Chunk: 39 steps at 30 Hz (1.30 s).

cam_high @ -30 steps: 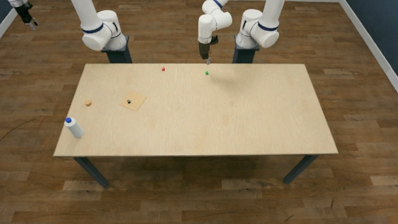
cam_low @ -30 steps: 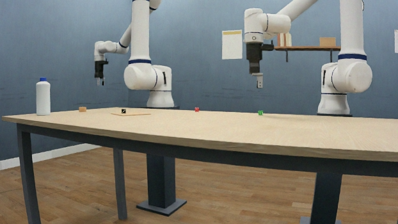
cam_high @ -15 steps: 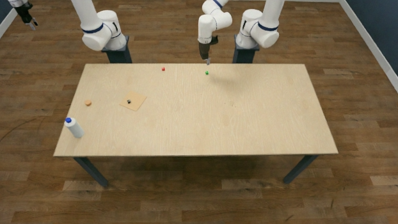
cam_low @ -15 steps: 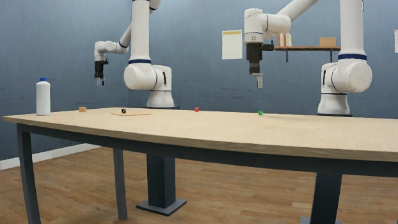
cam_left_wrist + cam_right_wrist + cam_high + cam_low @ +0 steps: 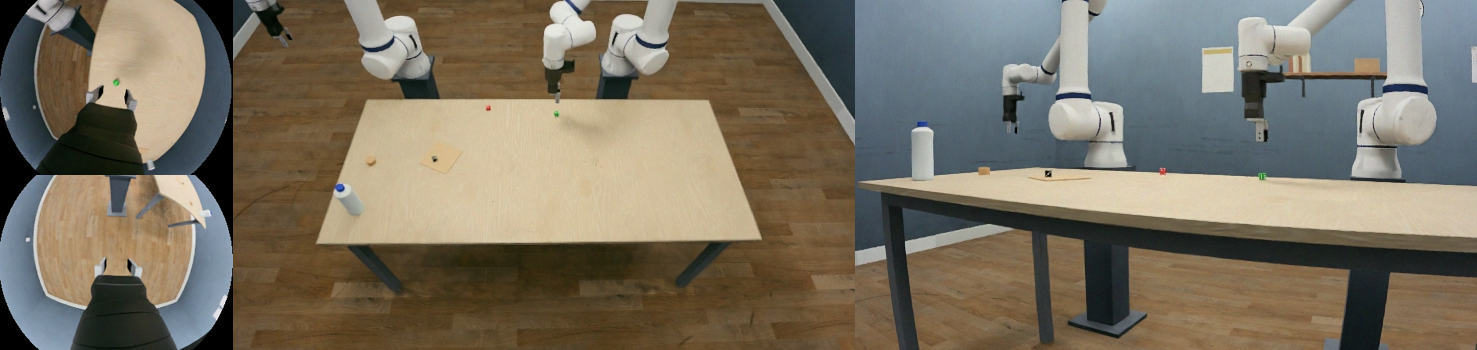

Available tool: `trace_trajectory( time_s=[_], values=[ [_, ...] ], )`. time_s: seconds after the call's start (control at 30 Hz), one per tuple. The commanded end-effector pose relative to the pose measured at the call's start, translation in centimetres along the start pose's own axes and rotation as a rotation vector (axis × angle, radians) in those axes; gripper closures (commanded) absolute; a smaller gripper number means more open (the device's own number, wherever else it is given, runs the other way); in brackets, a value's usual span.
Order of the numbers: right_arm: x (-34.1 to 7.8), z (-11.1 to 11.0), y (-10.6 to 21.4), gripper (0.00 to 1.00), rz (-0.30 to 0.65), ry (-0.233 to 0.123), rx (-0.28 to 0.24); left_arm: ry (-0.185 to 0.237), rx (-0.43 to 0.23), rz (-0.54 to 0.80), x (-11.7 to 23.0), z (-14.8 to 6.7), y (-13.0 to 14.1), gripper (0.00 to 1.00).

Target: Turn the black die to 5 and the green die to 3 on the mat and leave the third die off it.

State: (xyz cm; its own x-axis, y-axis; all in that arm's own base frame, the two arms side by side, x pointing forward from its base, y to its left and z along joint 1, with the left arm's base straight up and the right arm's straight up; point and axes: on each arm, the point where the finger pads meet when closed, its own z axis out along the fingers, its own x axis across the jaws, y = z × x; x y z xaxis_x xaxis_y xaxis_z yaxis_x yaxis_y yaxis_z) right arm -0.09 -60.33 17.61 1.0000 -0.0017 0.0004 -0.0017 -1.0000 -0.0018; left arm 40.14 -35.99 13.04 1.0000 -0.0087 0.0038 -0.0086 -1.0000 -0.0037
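Observation:
The green die [image 5: 556,114] [image 5: 1262,176] [image 5: 116,82] lies on the table near its arm-side edge, off the mat. My left gripper [image 5: 557,101] [image 5: 1262,139] [image 5: 114,91] is open and empty, pointing down high above the green die. The black die [image 5: 434,159] [image 5: 1048,173] sits on the mat [image 5: 448,164] [image 5: 1075,178]. The red die [image 5: 488,108] [image 5: 1162,171] lies on the table, off the mat, between the mat and the green die. My right gripper [image 5: 286,38] [image 5: 1012,131] [image 5: 116,262] is open and empty above the floor, away from the table. The numbers on top of the dice are too small to read.
A small round tan block [image 5: 371,160] [image 5: 984,171] lies beyond the mat, near the table's short edge. A white bottle with a blue cap [image 5: 351,201] [image 5: 922,152] stands near the corner of the table [image 5: 643,190] [image 5: 1205,200].

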Motion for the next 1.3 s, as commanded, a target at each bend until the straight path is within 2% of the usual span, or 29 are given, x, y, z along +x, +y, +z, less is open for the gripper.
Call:
trace_trajectory(
  time_s=[0.0,0.1,0.17,0.27,0.67,0.73,1.0,1.27],
  values=[
    [0.0,-0.1,0.1,0.00,0.000,0.000,-0.002,-0.002,-0.004,0.170,0.1,0.5,-0.1,0.00],
    [0.0,-0.1,0.1,0.00,0.000,0.000,-0.002,-0.002,-0.004,0.261,0.1,0.8,-0.2,0.00],
    [0.0,-0.1,0.1,0.00,0.000,0.000,-0.002,-0.002,-0.004,0.261,0.1,0.8,-0.2,0.00],
    [0.0,-0.1,0.1,0.00,0.000,0.000,-0.002,-0.002,-0.004,0.399,0.1,1.3,-0.2,0.00],
    [0.0,-0.1,0.1,0.00,0.000,0.000,-0.002,-0.002,-0.005,0.765,0.0,2.6,-0.2,0.00],
    [0.0,-0.1,0.1,0.00,0.000,0.000,-0.002,-0.002,-0.005,0.765,0.0,2.6,-0.2,0.00],
    [0.0,-0.1,0.1,0.00,0.000,0.000,-0.002,-0.002,-0.005,0.945,-0.2,3.2,-0.2,0.00],
    [0.0,-0.1,0.1,0.00,0.000,0.000,-0.002,-0.002,-0.005,0.980,-0.2,3.3,-0.1,0.00]
  ],
)
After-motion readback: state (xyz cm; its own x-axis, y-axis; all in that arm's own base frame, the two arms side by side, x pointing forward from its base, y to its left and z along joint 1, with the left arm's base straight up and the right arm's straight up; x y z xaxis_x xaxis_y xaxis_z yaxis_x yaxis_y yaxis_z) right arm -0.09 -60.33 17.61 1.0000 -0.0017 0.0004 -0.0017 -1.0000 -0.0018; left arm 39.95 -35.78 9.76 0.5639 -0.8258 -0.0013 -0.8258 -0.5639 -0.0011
